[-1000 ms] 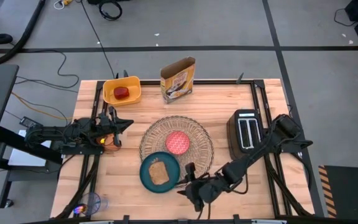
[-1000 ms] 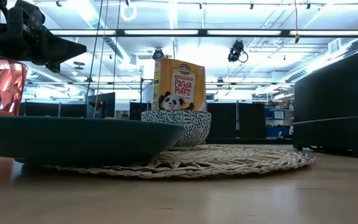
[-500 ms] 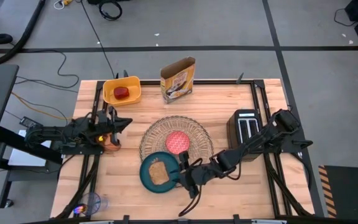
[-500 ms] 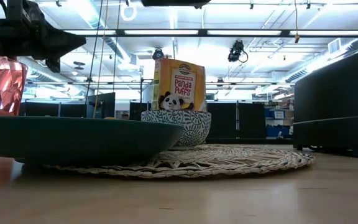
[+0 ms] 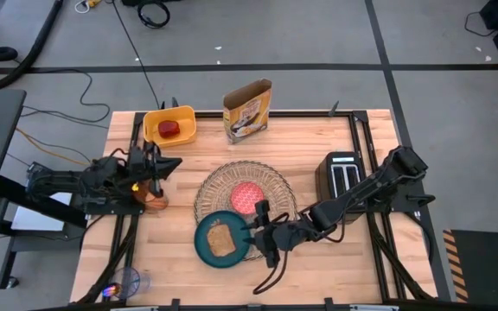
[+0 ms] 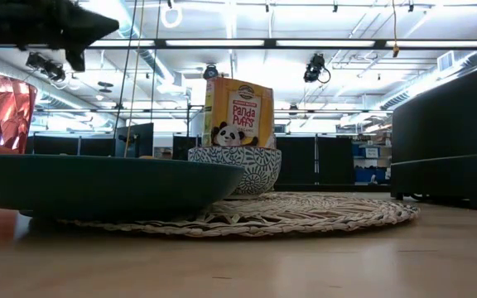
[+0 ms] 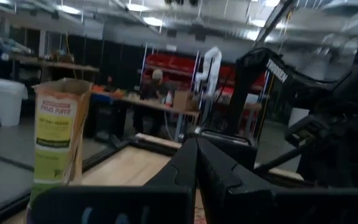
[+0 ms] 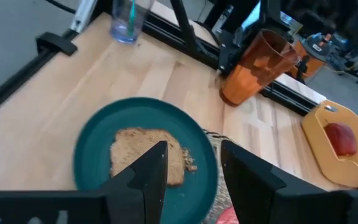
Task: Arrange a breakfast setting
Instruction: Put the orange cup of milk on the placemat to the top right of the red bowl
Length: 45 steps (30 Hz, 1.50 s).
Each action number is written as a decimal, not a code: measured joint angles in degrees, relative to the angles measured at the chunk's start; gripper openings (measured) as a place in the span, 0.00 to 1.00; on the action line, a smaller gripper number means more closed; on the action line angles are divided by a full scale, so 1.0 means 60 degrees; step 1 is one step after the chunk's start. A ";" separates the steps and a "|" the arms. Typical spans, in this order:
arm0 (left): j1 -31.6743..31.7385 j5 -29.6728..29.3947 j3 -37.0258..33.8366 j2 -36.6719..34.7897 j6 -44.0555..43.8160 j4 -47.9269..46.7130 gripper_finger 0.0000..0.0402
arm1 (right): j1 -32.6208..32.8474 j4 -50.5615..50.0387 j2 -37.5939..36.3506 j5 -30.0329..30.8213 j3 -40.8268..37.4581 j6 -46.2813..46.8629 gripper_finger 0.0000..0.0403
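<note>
The round woven placemat (image 5: 271,186) lies mid-table with the small red bowl (image 5: 247,197) on it; the bowl's wall shows patterned in the low view (image 6: 234,170). The teal plate (image 5: 204,250) with toast (image 5: 221,240) rests partly on the mat's near edge. The orange cup (image 5: 155,203) stands on the table left of the mat and also shows in the right wrist view (image 8: 257,68). The red apple (image 5: 169,129) lies in the yellow bin. My left gripper (image 5: 169,164) is shut and empty, above and beyond the cup. My right gripper (image 8: 194,174) is open at the plate's right rim (image 5: 262,231), touching nothing. No blue spoon shows on the table.
A cereal box (image 5: 247,110) stands at the far edge, next to the yellow bin (image 5: 169,125). The black toaster (image 5: 342,183) stands right of the mat. A clear cup (image 5: 126,281) sits off the near left corner. Bare wood lies near the front edge and at the far right.
My right gripper has gone from the table's near edge toward the far side, up to the plate's right rim, staying open. My left gripper has gone up, away from the orange cup, which stands where it was.
</note>
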 joint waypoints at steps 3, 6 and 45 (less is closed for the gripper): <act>-0.0011 0.0095 0.1058 0.0819 -0.0303 -0.1043 0.04 | -0.0004 -0.0079 0.0000 0.0172 0.0000 -0.0004 0.39; -0.0206 0.0194 0.2104 0.1614 -0.0533 -0.2258 0.04 | 0.0000 -0.0150 0.0000 0.0162 0.0000 0.0157 0.39; -0.4961 0.0852 0.9398 0.7450 -1.0590 -1.6613 0.06 | 0.0100 -0.1858 -0.1515 0.0011 -0.0511 0.1300 0.39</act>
